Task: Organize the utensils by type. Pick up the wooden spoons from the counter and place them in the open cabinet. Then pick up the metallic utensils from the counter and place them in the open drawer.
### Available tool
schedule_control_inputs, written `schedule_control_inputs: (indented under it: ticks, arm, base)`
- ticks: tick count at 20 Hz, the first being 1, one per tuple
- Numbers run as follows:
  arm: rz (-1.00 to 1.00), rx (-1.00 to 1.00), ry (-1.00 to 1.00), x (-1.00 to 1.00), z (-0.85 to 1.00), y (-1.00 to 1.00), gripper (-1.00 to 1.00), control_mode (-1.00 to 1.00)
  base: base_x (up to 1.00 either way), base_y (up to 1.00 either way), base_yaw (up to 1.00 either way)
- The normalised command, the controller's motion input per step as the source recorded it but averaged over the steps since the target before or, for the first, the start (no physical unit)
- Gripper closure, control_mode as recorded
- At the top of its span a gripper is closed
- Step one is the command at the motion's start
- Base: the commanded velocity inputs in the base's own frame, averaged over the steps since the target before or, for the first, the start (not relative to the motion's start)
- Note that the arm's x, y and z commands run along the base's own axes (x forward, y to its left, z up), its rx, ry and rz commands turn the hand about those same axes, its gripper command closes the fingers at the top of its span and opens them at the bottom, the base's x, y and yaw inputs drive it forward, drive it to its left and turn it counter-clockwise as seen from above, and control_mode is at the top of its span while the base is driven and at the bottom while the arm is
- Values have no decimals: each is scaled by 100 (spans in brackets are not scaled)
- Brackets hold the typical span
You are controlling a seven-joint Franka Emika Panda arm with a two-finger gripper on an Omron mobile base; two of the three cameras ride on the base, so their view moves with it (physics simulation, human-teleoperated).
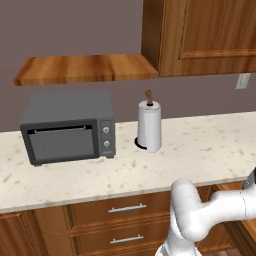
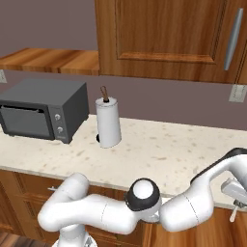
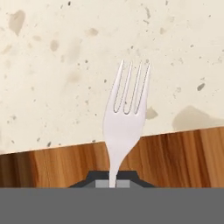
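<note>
Arm pose: the white arm folds low in front of the desk (image 2: 159, 149), its wrist reaching to 4 o'clock in the right base view, where the end effector (image 2: 234, 206) hangs past the desk edge. Its fingers are pressed onto the handle of a white fork (image 3: 126, 118), tines pointing to 12 o'clock over the speckled top in the hand view. A grey microwave (image 1: 67, 127) and paper towel roll (image 1: 149, 126) stand at the back. No legible writing.
</note>
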Motion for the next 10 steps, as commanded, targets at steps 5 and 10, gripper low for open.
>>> schedule_control_inputs:
  ticks: [5, 10]
  arm:
    - [-37, 0, 0, -50, 0, -6, 100, -100]
    - [-35, 0, -1, -51, 0, 0, 100, -100]
  base:
    - [0, 0, 0]
    - [0, 0, 0]
